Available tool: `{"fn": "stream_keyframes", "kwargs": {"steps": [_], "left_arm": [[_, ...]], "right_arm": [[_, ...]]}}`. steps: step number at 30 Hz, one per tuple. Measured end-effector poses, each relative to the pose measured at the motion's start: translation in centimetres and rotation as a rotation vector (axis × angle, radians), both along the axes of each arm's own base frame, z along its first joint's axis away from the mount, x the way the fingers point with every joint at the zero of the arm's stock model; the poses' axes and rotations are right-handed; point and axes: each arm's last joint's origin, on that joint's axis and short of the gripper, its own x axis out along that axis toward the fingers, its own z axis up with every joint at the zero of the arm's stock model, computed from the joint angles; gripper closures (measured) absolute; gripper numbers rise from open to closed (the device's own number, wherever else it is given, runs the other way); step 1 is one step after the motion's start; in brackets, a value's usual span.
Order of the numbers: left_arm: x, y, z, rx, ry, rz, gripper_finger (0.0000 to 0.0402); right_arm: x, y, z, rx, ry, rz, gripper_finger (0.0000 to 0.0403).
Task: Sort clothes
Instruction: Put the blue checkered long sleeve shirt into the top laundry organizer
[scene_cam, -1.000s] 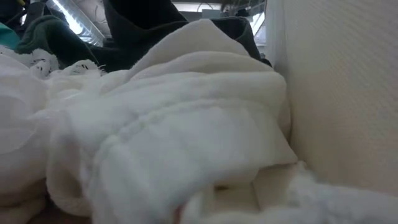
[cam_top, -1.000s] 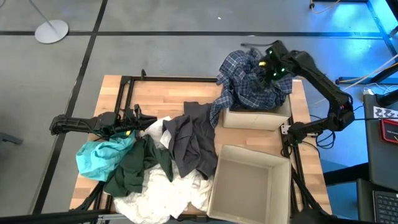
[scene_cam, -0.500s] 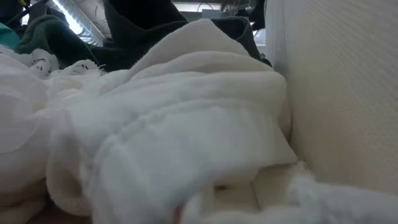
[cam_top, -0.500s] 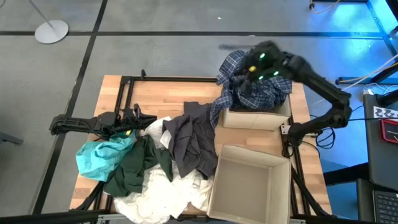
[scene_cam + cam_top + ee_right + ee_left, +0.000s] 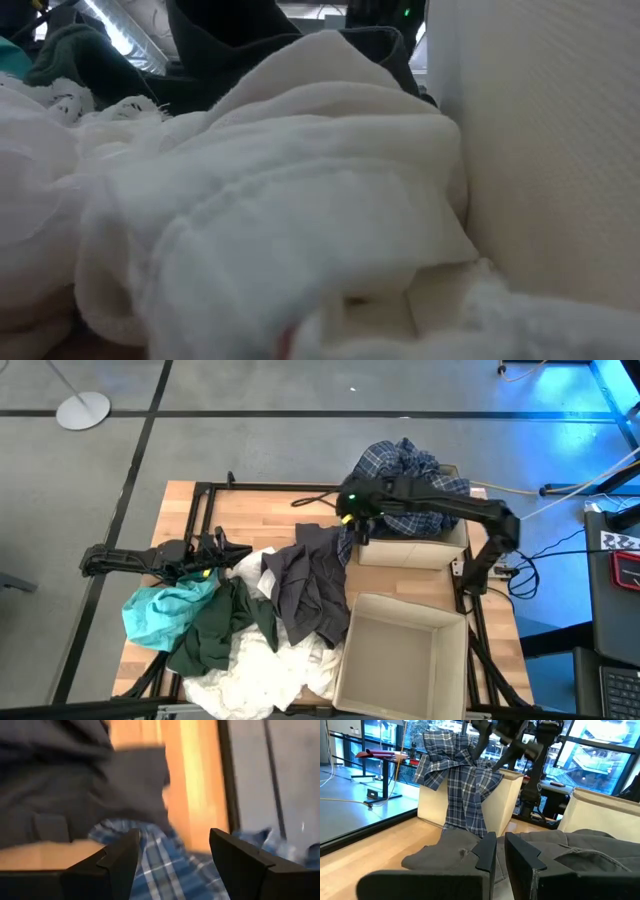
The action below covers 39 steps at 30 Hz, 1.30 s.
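Note:
A blue-and-white plaid garment (image 5: pixel 405 465) lies heaped in the far cardboard box (image 5: pixel 410 552), and one end hangs over the box's left wall (image 5: pixel 462 795). My right gripper (image 5: pixel 345 515) hovers open beside that end, above the far end of the dark grey garment (image 5: pixel 310 585); plaid cloth (image 5: pixel 165 870) and grey cloth (image 5: pixel 75 785) show below its fingers. A teal garment (image 5: pixel 160 610), a dark green one (image 5: pixel 215 638) and white ones (image 5: pixel 260 675) lie piled at the near left. My left gripper (image 5: pixel 225 550) rests shut and level at the table's left.
A second, larger open cardboard box (image 5: pixel 400 650) stands at the near right, its wall (image 5: pixel 550 150) right beside the white pile (image 5: pixel 250 220). Bare wood (image 5: pixel 270 510) shows along the table's far side. A black frame (image 5: pixel 200 510) edges the table.
My right gripper has swung from above the far box toward the table's left, rolling as it went, and now hangs over the plaid's hanging end and the grey garment. The clothes on the table have stayed where they were.

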Motion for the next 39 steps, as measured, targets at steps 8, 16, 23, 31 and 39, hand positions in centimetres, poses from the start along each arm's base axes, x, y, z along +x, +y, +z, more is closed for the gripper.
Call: {"fn": "stream_keyframes", "kwargs": {"steps": [8, 16, 23, 31, 39], "left_arm": [[0.0, 0.0, 0.0, 0.013, 0.006, 0.000, 0.0373], [0.0, 0.0, 0.0, 0.015, 0.006, 0.000, 0.0373], [0.0, 0.0, 0.0, 0.014, 0.006, 0.000, 0.0373], [0.0, 0.0, 0.0, 0.010, 0.004, 0.000, 0.0373], [0.0, 0.0, 0.0, 0.008, 0.004, 0.000, 0.0373]], "right_arm": [[1.5, -0.6, -3.6, -0.015, 0.207, -0.040, 0.0160], [1.4, -0.6, -4.4, 0.000, 0.268, -0.033, 0.0178], [1.3, -0.6, -4.4, -0.015, 0.289, 0.013, 0.0329], [1.7, -0.9, -1.0, -0.130, 0.207, -0.003, 0.0382], [-1.7, -1.4, 8.2, -0.419, 0.003, -0.176, 0.0393]]}}
